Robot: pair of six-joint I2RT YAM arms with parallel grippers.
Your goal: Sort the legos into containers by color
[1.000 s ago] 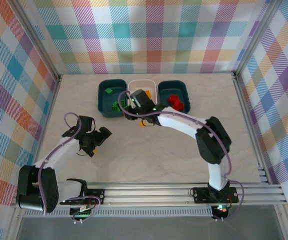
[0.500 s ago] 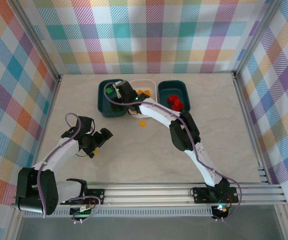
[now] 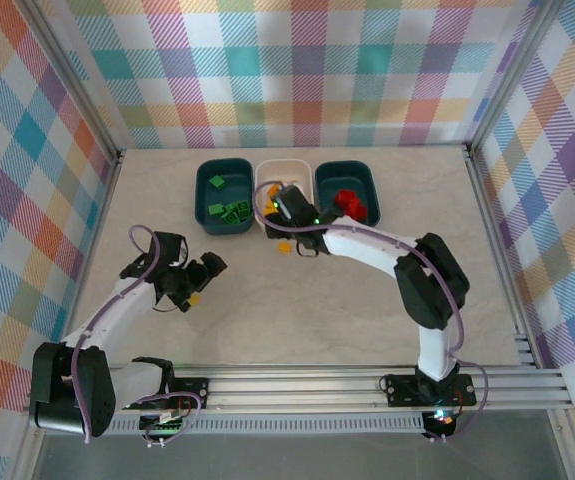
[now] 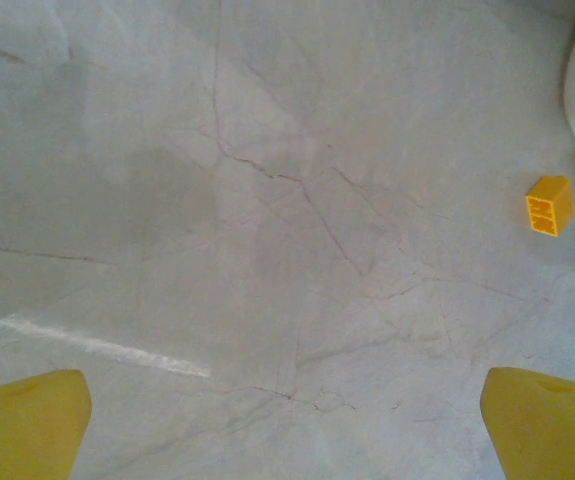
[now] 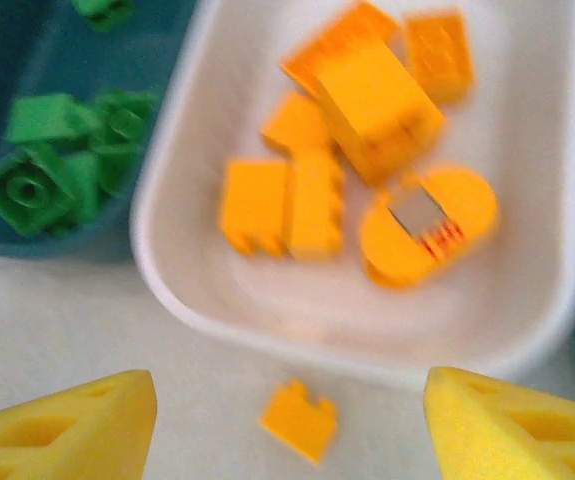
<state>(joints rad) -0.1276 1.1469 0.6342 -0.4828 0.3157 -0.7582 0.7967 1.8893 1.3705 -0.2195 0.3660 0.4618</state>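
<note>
Three containers stand in a row at the back: a left teal bin [image 3: 205,200] with green legos [image 3: 229,210], a white bin [image 3: 289,166] [image 5: 167,260] with several orange legos [image 5: 367,95], and a right teal bin [image 3: 365,180] with red legos [image 3: 349,204]. My right gripper [image 3: 285,232] [image 5: 292,440] hangs open over the white bin's near rim. One orange lego [image 3: 283,246] [image 5: 299,420] lies on the table below, between its fingers and untouched. My left gripper [image 3: 205,272] [image 4: 287,440] is open over bare table at the left, with that orange lego [image 4: 549,204] far ahead of it to the right.
Green legos [image 5: 52,160] in the teal bin show at the left of the right wrist view. Metal frame rails [image 3: 97,210] and checked walls enclose the marble table [image 3: 297,310]. The right arm [image 3: 422,280] arches across the table's right half.
My right gripper swung left over the left teal bin, opened its jaws, then came back to the white bin's near rim. More green shows in that bin. The left arm barely moved.
</note>
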